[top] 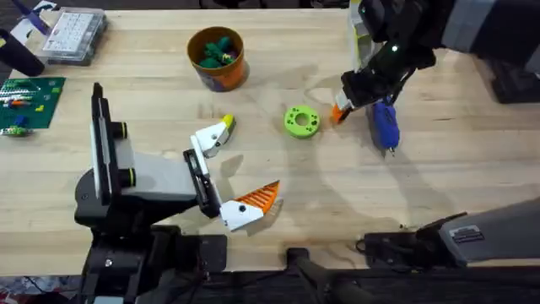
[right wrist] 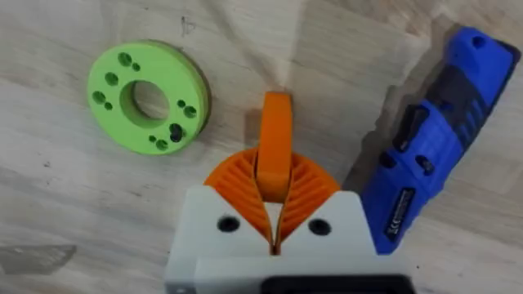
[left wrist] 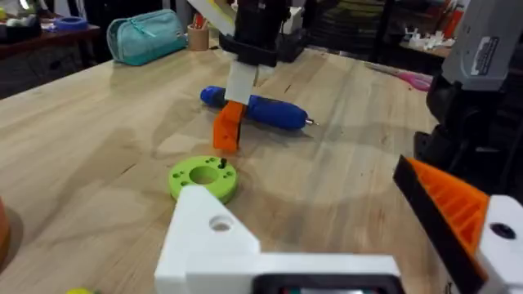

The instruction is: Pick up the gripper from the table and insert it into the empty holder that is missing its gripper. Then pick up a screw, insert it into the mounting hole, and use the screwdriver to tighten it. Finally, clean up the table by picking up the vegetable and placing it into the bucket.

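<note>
A: Right gripper: ribbed orange pads clamped on the loose gripper, tip above pale wood surface, between green disc and blue screwdriver.
B: Left gripper: jaws apart, bare wood around.

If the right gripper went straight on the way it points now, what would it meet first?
The right gripper, shut on an orange piece, points down at the table. Probably bare wood first, between the green disc and the screwdriver.
</note>
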